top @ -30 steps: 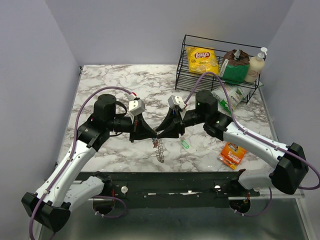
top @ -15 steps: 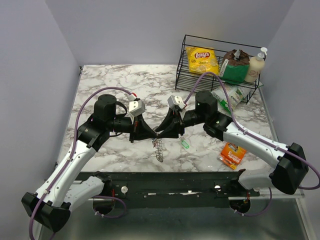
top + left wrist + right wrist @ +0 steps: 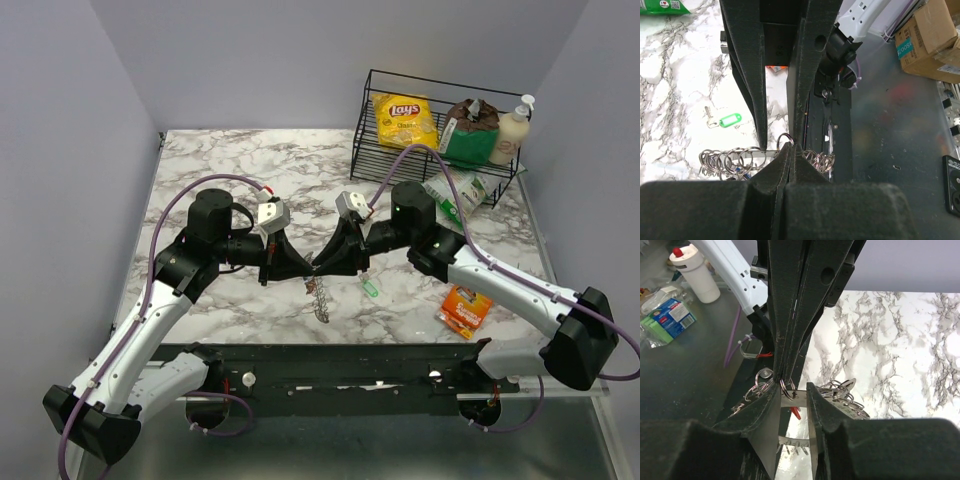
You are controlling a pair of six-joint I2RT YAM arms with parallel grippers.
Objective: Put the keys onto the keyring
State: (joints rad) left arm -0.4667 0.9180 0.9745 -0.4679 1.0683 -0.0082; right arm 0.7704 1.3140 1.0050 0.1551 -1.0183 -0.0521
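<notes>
The keyring (image 3: 320, 300), a flat grey ring hung with many small split rings, dangles between both grippers well above the marble table (image 3: 230, 170). My left gripper (image 3: 309, 268) is shut; in the left wrist view its tips (image 3: 788, 147) pinch one small split ring of the keyring (image 3: 740, 159). My right gripper (image 3: 792, 396) has its jaws apart, straddling the flat band of the keyring (image 3: 792, 441). A red key head (image 3: 796, 413) hangs on the ring behind that band. A green key (image 3: 371, 287) lies loose on the table, also in the left wrist view as the green key (image 3: 729, 120).
A black wire basket (image 3: 372, 150) at the back right holds a chips bag (image 3: 404, 118) and a soap bottle (image 3: 513, 130). A green packet (image 3: 455, 195) lies in front of it, an orange packet (image 3: 465, 308) near the right arm. The dark base rail (image 3: 330, 365) runs along the front edge.
</notes>
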